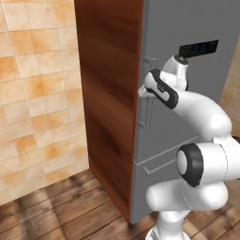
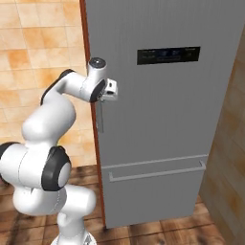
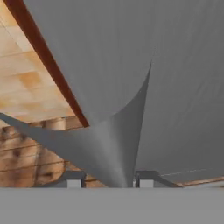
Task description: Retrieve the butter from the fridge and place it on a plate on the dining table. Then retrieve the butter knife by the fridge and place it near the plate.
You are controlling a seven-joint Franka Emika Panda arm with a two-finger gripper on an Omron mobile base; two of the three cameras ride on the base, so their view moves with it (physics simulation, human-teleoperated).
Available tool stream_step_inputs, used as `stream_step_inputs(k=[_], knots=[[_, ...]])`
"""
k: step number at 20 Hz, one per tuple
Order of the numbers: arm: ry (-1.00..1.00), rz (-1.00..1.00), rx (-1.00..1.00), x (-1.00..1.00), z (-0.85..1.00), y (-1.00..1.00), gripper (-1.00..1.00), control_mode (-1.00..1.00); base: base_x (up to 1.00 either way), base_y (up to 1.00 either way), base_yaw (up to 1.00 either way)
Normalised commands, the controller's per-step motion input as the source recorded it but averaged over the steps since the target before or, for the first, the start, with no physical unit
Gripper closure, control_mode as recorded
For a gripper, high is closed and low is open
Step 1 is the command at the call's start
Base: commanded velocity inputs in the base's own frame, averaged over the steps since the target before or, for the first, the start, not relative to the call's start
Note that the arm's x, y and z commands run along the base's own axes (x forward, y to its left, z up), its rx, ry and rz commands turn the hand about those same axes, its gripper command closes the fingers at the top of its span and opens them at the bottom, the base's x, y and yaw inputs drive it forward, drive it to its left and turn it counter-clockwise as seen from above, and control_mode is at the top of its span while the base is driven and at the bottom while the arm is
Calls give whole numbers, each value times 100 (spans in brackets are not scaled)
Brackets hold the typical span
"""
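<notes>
The fridge (image 2: 167,119) stands shut, its grey brushed door (image 1: 187,93) facing me with a brown wood side panel (image 1: 108,93) on the left. My gripper (image 1: 143,91) (image 2: 102,99) is at the door's left edge, open around the vertical bar handle (image 2: 100,119). In the hand view the handle (image 3: 118,148) runs down between my gripper's (image 3: 110,179) two fingertips. The butter, the plate, the dining table and the butter knife are out of view.
A black display panel (image 2: 167,55) sits high on the door and a horizontal drawer handle (image 2: 158,172) lies lower down. An orange tiled wall (image 1: 37,93) is to the left, another tiled wall to the right, and wood flooring (image 1: 56,211) below.
</notes>
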Motion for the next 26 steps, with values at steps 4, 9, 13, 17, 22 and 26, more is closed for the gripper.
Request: stream_step_inputs(k=[4, 9, 13, 17, 22, 26], knots=[[-32, 0, 4, 9, -13, 0, 100, -100, 0, 0, 0], [-48, 0, 2, -61, -14, -44, 100, -100, 0, 0, 0], [-48, 2, 3, -100, -3, -88, 100, -100, 0, 0, 0], [-26, 4, 8, -100, 0, -100, 100, -100, 0, 0, 0], [-4, -1, -17, -93, 24, -24, 100, -100, 0, 0, 0], [1, -13, -42, -64, 74, 70, -100, -100, 0, 0, 0]])
